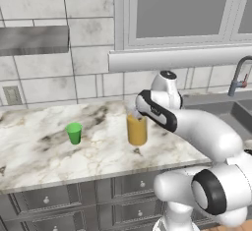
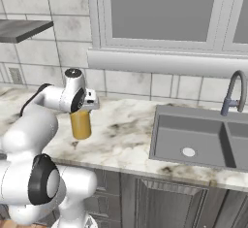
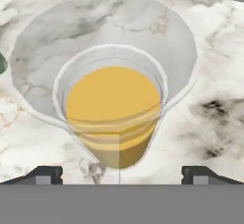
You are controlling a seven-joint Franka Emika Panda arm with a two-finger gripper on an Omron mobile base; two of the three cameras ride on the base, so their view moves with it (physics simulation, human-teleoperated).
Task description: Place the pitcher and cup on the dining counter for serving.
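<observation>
My end effector hangs right by the pitcher's handle

My end effector [image 3: 119, 175] is spread wide apart, holding nothing, just beside the pitcher [image 1: 137, 129] of orange drink. It stands on the marble table [image 1: 39, 146] by the wall, with the green cup [image 1: 74, 132] to its left. If I come down crooked, a fingertip could bump the rim and spill it.

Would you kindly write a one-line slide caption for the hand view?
Open gripper poised directly beside the tall clear pitcher of orange liquid standing on the veined marble counter.
</observation>
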